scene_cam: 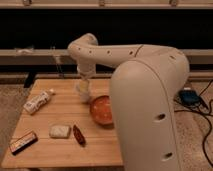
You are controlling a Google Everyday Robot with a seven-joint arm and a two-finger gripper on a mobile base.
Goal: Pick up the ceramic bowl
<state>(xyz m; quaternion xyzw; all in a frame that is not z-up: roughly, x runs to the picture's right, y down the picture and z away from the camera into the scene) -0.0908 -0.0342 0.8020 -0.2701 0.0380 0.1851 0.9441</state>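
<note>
The ceramic bowl (101, 110) is a round, shallow, glossy orange-red bowl on the wooden table (60, 155), right of centre. Its right side is hidden behind my arm's large white link. My gripper (83, 90) hangs down from the wrist, just left of and behind the bowl's far-left rim and well above the table. A small whitish shape sits right at the gripper's tip; I cannot tell whether it is the cup or part of the gripper.
A white bottle (39, 101) lies at the table's left. A white packet (59, 131), a dark red object (78, 135) and a dark bar (23, 142) lie near the front. A blue device (189, 96) with cables is on the floor at right.
</note>
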